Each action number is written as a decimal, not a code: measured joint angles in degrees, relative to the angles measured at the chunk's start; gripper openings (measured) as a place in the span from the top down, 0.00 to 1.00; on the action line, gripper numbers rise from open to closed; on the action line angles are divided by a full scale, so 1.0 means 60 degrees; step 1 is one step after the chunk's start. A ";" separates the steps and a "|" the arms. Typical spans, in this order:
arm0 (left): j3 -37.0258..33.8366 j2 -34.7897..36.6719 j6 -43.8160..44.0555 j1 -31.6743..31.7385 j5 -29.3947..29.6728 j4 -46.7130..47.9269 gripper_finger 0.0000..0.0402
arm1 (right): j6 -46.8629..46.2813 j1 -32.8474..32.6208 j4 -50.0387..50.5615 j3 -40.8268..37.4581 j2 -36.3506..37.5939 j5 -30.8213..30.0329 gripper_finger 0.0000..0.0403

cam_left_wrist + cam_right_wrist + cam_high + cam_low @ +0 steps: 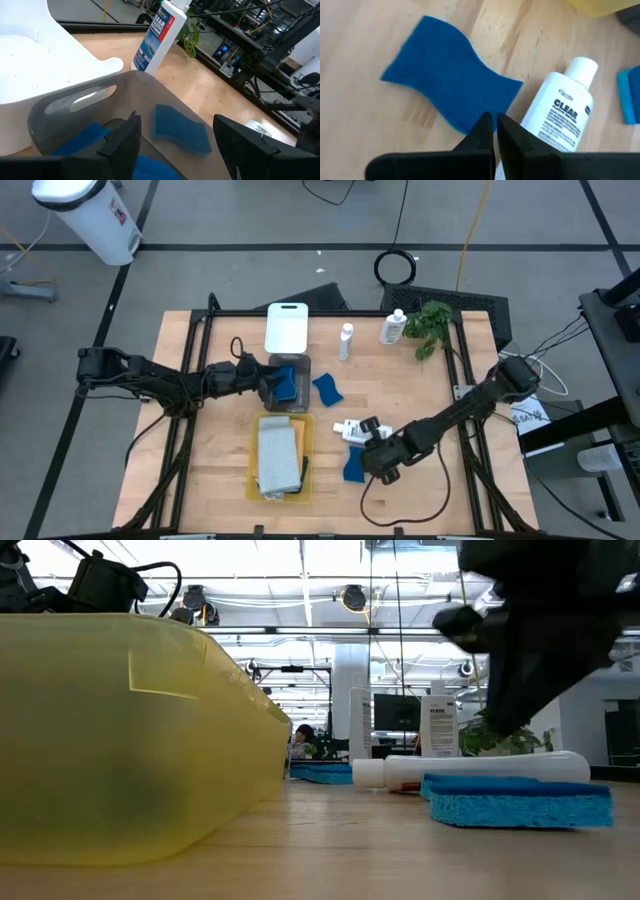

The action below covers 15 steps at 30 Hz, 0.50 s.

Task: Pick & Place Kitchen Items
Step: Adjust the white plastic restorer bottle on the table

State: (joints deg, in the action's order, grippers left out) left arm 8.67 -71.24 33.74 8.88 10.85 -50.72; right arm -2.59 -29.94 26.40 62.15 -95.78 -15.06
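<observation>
Over the grey tray (pixel 290 366), my left gripper (pixel 175 145) is open with nothing between its fingers. Blue sponges (pixel 80 142) lie in that tray. Another blue sponge (pixel 327 388) lies on the table just beyond it. My right gripper (pixel 494 131) is shut. It hovers above a blue sponge (pixel 445 92) and a white bottle (pixel 562 117) that lies on its side next to the sponge. Two white bottles (pixel 346 340) (pixel 392 328) stand upright at the back. A pale grey folded cloth (pixel 277 455) lies in the yellow tray (pixel 256 423).
A white cutting board (pixel 286 328) lies behind the grey one. A green plant (pixel 430 330) stands at the back right beside the bottles. In the low view the yellow tray's wall (pixel 130 740) fills the left side. Bare wood shows at the table's near right.
</observation>
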 joint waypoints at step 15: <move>0.0000 0.0000 0.0044 0.0000 -0.0066 0.0004 0.37 | -0.0555 0.0076 -0.3389 -0.3282 0.3086 -0.0745 0.63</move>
State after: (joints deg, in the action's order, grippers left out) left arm 8.67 -71.24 34.00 8.88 10.46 -50.70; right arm -5.92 -29.48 6.06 42.46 -77.26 -19.53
